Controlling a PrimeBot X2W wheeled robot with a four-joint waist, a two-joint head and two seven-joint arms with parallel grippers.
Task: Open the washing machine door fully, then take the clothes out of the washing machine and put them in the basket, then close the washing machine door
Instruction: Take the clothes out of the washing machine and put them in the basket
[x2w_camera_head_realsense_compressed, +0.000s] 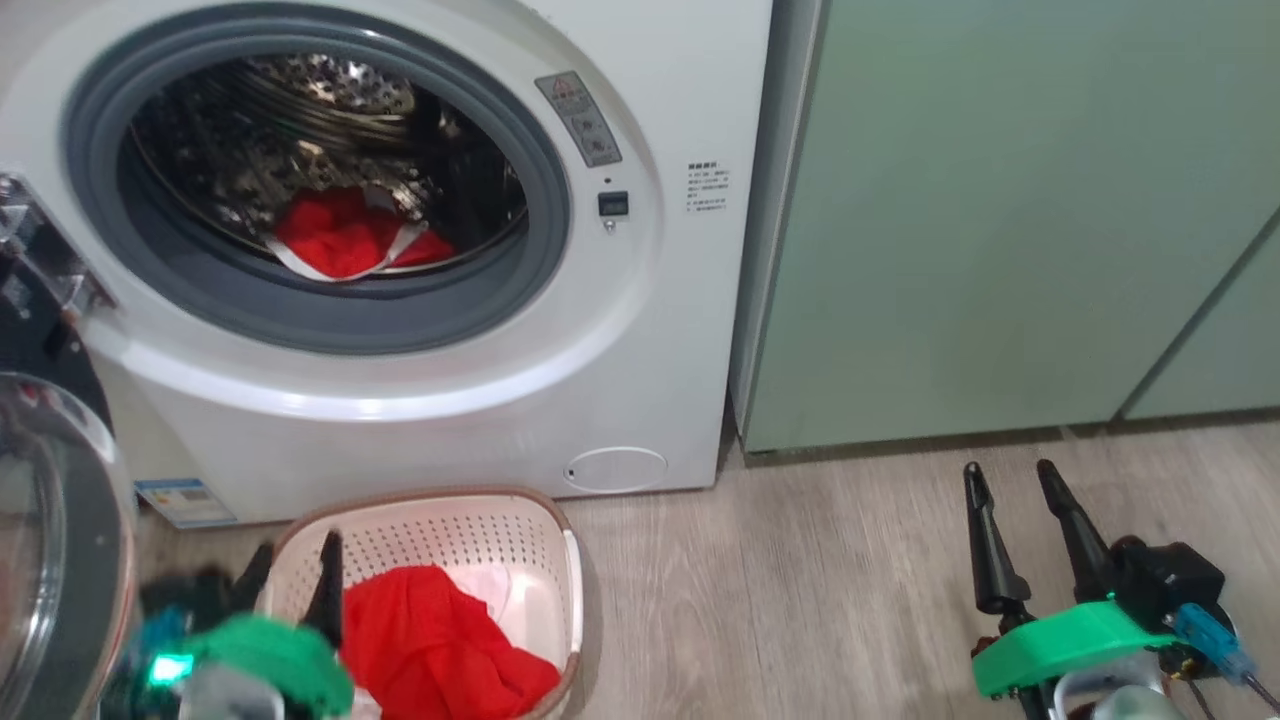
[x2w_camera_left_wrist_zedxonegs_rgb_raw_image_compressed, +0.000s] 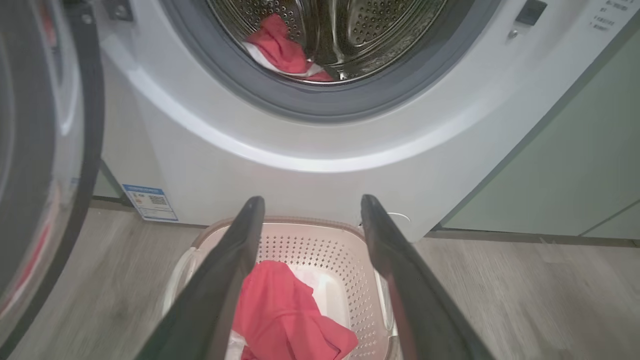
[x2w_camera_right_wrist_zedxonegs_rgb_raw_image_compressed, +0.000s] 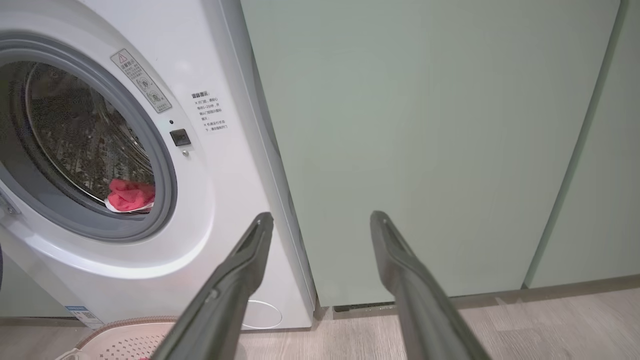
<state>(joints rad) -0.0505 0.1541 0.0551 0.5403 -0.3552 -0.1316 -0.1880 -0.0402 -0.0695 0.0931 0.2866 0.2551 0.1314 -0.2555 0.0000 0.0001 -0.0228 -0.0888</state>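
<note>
Two bundles of red clothes on record.

First bundle (x2w_camera_head_realsense_compressed: 345, 240): bright red, with a white strap-like trim looping along its near edge. It lies at the bottom of the perforated steel drum (x2w_camera_head_realsense_compressed: 250, 130), just behind the grey gasket (x2w_camera_head_realsense_compressed: 330, 320) of the washing machine (x2w_camera_head_realsense_compressed: 650, 350).

Second bundle (x2w_camera_head_realsense_compressed: 430, 650): same bright red, crumpled, with a white part showing at its far side. It lies inside the basket (x2w_camera_head_realsense_compressed: 470, 510) and covers the near part of it.

Basket: cream-white, perforated walls, brown rim. It stands on the wood floor (x2w_camera_head_realsense_compressed: 800, 600) just in front of the machine, below the drum opening. A small blue label (x2w_camera_head_realsense_compressed: 185, 500) sits low on the machine's front, to the basket's left.

Washing machine door (x2w_camera_head_realsense_compressed: 60, 560): swung open to the left. Its black rim and bulging clear glass show at the left edge of the head view.

Left gripper (x2w_camera_head_realsense_compressed: 296, 550): over the near-left part of the basket, blurred in the head view. In the left wrist view its fingers (x2w_camera_left_wrist_zedxonegs_rgb_raw_image_compressed: 240, 240) stand spread wide with nothing clamped. The red fabric lies below, between them. I cannot tell whether they touch it.

Right gripper (x2w_camera_head_realsense_compressed: 1008, 470): low over the floor at the right, well apart from the basket and in front of the pale green cabinets (x2w_camera_head_realsense_compressed: 1000, 200). Its fingers are spread wide and hold nothing.
</note>
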